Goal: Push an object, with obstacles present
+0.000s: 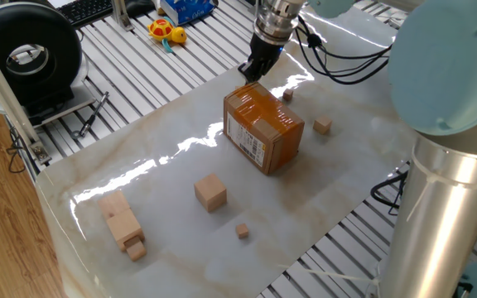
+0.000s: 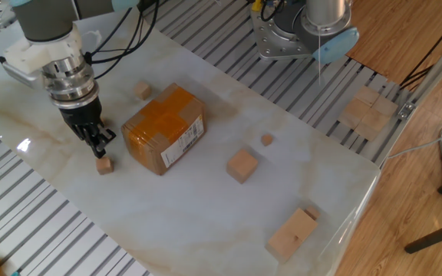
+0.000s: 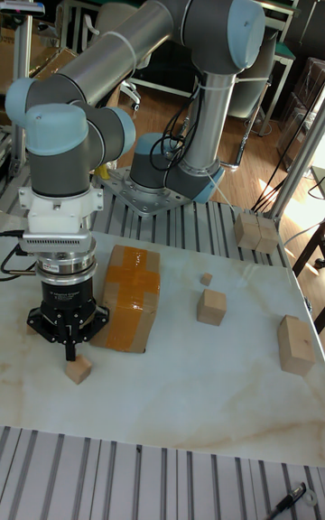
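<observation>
The gripper (image 2: pixel 100 142) hangs low over the white table (image 2: pixel 206 207), its two fingers drawn together to a narrow point with nothing between them. Just beside the fingertips, on the side nearest the table edge, sits the small cube (image 2: pixel 104 165), flat on the surface; I cannot tell whether the tips touch it. In the tall fixed view the same small cube (image 3: pixel 78 370) lies right under the gripper (image 3: pixel 69 351).

The cardboard box (image 2: pixel 164 127) with its white label stands close by, a little apart from the cube. Behind the box lies the second small cube (image 2: pixel 143 91). Out in the open part of the table are a larger cube (image 2: pixel 242 165) and a tiny cube (image 2: pixel 267 139), well apart from the gripper. Near the far corner sits a tall block (image 2: pixel 291 233) with a small piece against it.
</observation>
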`<state>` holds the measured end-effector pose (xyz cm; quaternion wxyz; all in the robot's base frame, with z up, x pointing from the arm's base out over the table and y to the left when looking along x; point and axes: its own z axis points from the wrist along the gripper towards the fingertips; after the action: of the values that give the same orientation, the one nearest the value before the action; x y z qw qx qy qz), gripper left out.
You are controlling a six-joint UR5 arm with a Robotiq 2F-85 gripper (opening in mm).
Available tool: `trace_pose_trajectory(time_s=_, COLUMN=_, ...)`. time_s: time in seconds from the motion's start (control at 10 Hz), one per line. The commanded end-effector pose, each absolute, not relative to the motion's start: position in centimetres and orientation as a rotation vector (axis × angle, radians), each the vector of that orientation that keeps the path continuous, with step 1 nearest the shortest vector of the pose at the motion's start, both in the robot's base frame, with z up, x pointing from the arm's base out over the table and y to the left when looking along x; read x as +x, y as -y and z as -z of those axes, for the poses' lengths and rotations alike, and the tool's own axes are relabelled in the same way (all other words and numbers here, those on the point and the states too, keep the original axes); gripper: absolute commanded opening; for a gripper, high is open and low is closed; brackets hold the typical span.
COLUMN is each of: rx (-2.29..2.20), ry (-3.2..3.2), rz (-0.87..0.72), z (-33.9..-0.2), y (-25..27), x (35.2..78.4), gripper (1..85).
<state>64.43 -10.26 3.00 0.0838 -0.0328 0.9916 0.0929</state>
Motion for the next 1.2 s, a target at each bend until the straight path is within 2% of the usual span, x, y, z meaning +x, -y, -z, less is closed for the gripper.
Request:
trace_pose_trajectory(time_s=0.0, rx=-0.090, ry=-2.962, rz=-0.277, z=-3.8, y=10.6, x=64.7, gripper=1.3)
trace_pose_trajectory(time_s=0.6, rx=-0.098, ry=-2.950, rz=-0.284, z=-2.5, y=11.4, x=63.0, gripper=1.3)
trace_pose_trajectory(time_s=1.1, rx=-0.093, ry=-2.944, rz=-0.274, z=-2.0, y=9.7, x=64.3, gripper=1.3)
